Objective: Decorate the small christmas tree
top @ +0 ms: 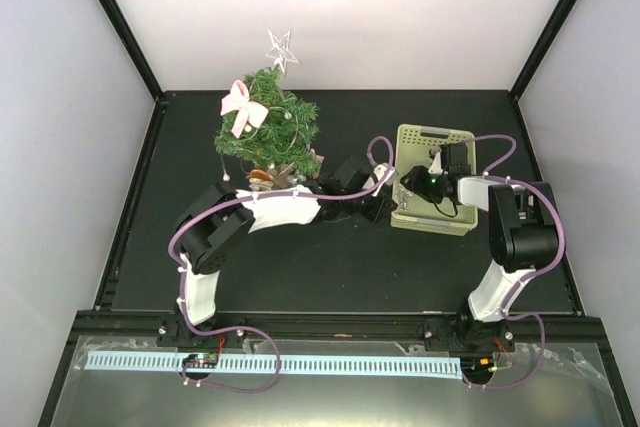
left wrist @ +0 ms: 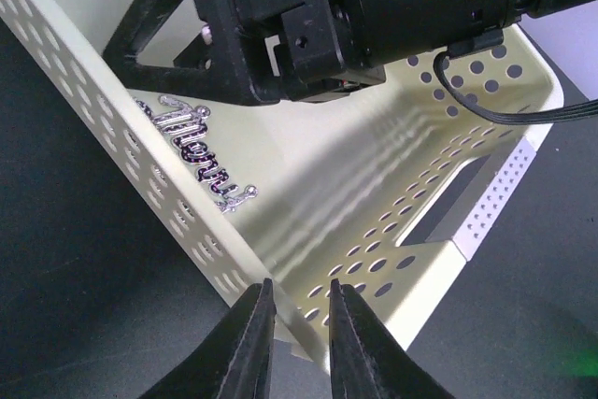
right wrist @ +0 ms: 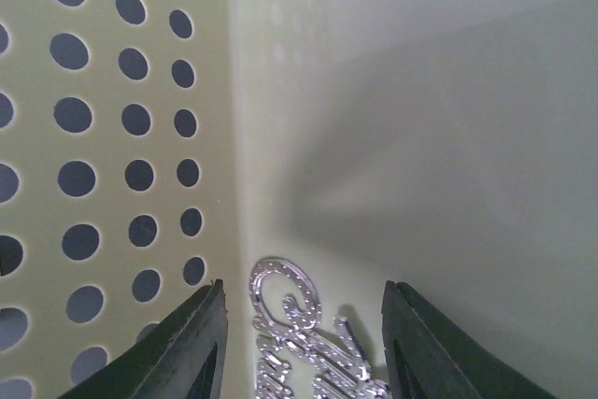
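The small christmas tree [top: 268, 127] stands at the back left, with a silver star [top: 281, 49] on top and a pink bow [top: 240, 107]. A pale green perforated basket [top: 432, 133] sits right of centre. My left gripper [left wrist: 301, 301] is shut on the basket's near-left wall by its corner [left wrist: 280, 315], one finger on each side. My right gripper [right wrist: 304, 284] is open and reaches down inside the basket [right wrist: 112, 137], its fingers on either side of a silver glitter "Merry" script ornament [right wrist: 294, 324]. That ornament lies flat on the basket floor by the wall, also in the left wrist view [left wrist: 196, 151].
The tree carries small silver beads and a brownish ornament [top: 262, 177] low down. The left arm's white link [top: 285, 209] passes just in front of the tree base. The basket has a handle slot [left wrist: 458, 198] in its end wall. Black mat, white walls around.
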`<action>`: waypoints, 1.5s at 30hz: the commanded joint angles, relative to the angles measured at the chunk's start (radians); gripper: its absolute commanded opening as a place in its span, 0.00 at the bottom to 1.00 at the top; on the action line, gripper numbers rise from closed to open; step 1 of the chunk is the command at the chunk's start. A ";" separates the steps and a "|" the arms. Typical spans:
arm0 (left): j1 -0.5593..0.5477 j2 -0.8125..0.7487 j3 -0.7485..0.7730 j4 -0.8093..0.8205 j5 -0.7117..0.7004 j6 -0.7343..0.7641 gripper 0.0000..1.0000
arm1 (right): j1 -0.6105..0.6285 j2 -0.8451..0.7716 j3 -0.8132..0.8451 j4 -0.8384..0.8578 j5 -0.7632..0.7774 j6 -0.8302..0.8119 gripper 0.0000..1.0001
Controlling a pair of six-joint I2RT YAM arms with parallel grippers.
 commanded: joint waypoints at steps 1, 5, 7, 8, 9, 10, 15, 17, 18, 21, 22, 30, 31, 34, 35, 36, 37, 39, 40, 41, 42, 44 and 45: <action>0.002 0.046 0.040 0.005 0.031 -0.003 0.17 | 0.021 0.041 -0.003 -0.023 -0.019 0.026 0.48; 0.002 0.051 0.038 0.003 0.035 -0.001 0.15 | 0.024 0.042 -0.014 -0.011 -0.070 0.037 0.48; 0.002 0.049 0.038 -0.001 0.031 0.004 0.15 | 0.022 0.041 -0.013 -0.003 -0.117 0.046 0.48; 0.002 0.048 0.038 -0.002 0.029 0.005 0.15 | 0.022 0.035 -0.014 0.003 -0.138 0.055 0.48; 0.002 0.048 0.038 -0.003 0.029 0.007 0.15 | 0.022 0.027 -0.017 0.013 -0.170 0.064 0.48; 0.002 0.048 0.038 -0.004 0.028 0.010 0.15 | 0.021 0.018 -0.021 0.027 -0.194 0.075 0.48; 0.003 0.049 0.038 -0.007 0.026 0.016 0.14 | 0.006 -0.039 -0.040 0.090 -0.291 0.128 0.47; 0.003 0.048 0.038 -0.010 0.024 0.016 0.14 | -0.001 -0.067 -0.038 0.066 -0.284 0.120 0.47; 0.003 0.047 0.037 -0.009 0.025 0.016 0.14 | -0.006 -0.080 -0.036 0.048 -0.277 0.113 0.47; 0.005 0.035 0.037 -0.013 0.022 0.016 0.14 | -0.020 -0.117 -0.014 -0.061 -0.196 0.060 0.47; 0.006 0.028 0.037 -0.014 0.022 0.012 0.14 | -0.022 -0.126 -0.002 -0.105 -0.152 0.034 0.47; 0.037 0.003 0.064 0.004 0.066 -0.069 0.21 | -0.021 -0.098 0.039 -0.307 -0.042 -0.044 0.49; 0.037 0.006 0.069 0.008 0.076 -0.072 0.22 | -0.021 -0.089 0.033 -0.305 -0.056 -0.036 0.50; 0.036 0.028 0.081 0.021 0.100 -0.080 0.22 | -0.020 -0.048 0.031 -0.319 -0.086 -0.021 0.51; 0.036 0.038 0.083 0.021 0.103 -0.081 0.21 | -0.018 -0.036 0.032 -0.324 -0.088 -0.021 0.52; 0.036 0.046 0.083 0.022 0.104 -0.083 0.20 | -0.015 -0.023 0.034 -0.332 -0.089 -0.022 0.53; 0.036 0.052 0.082 0.025 0.104 -0.084 0.19 | -0.011 -0.012 0.039 -0.339 -0.092 -0.025 0.54; 0.036 0.061 0.077 0.035 0.109 -0.090 0.18 | -0.007 0.006 0.045 -0.342 -0.107 -0.024 0.55; 0.036 0.065 0.074 0.040 0.111 -0.092 0.18 | -0.004 0.012 0.047 -0.339 -0.124 -0.024 0.55; 0.037 0.067 0.075 0.042 0.112 -0.092 0.17 | -0.004 0.016 0.046 -0.336 -0.141 -0.024 0.55; 0.037 0.070 0.075 0.041 0.114 -0.092 0.17 | -0.004 0.016 0.042 -0.318 -0.163 -0.018 0.55; 0.036 0.072 0.075 0.039 0.110 -0.086 0.16 | -0.005 0.009 0.017 -0.261 -0.210 0.011 0.55; 0.037 0.074 0.075 0.036 0.107 -0.083 0.16 | -0.005 0.007 0.003 -0.227 -0.245 0.030 0.55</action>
